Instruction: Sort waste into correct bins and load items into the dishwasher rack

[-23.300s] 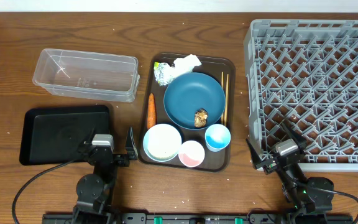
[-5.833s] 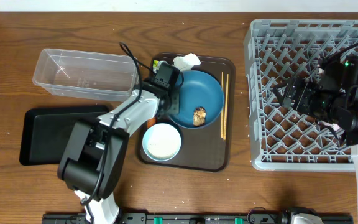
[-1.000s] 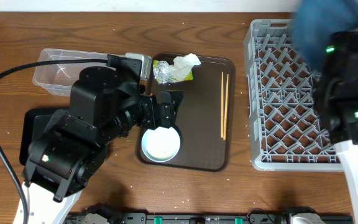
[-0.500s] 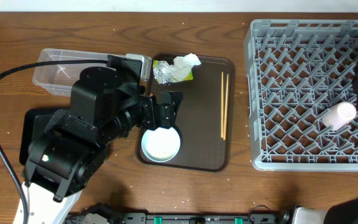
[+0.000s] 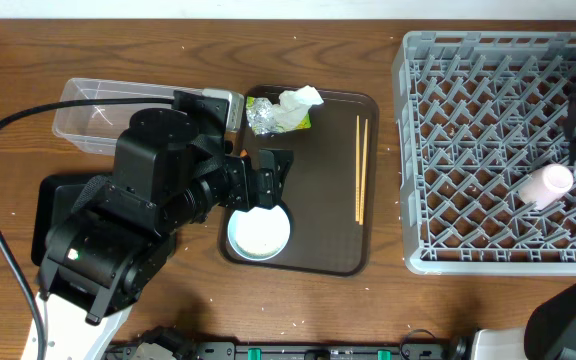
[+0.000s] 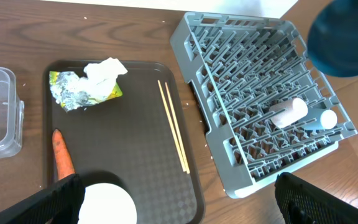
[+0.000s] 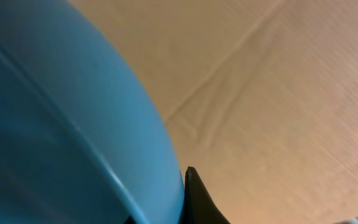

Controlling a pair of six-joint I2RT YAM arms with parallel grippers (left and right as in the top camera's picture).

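**Blue bowl held aloft by rack as left arm hovers over tray**

The right gripper (image 7: 186,200) is clamped on the rim of the large dark blue bowl (image 6: 344,38). The bowl hangs in the air near a far corner of the grey dishwasher rack (image 5: 404,160). Two cups lie on their sides among the rack's pegs: a small pink cup (image 5: 546,185) and, just beside it, a small light blue cup (image 6: 325,119).

The left gripper (image 6: 176,190) hovers with its jaws spread wide and empty over the near end of the brown serving tray (image 5: 328,240), above the white bowl (image 5: 260,231). An orange carrot (image 6: 63,160) lies along the tray's left edge, beside that bowl. At the far end, a crumpled silver-and-yellow foil wrapper (image 5: 261,119) touches a crumpled white tissue (image 5: 301,99). A pair of wooden chopsticks (image 5: 359,168) lies lengthwise toward the right side.

A clear plastic tub (image 5: 93,115) and a black tray (image 5: 53,205) sit on the wooden table (image 5: 368,30) to the left, partly hidden by the arm.
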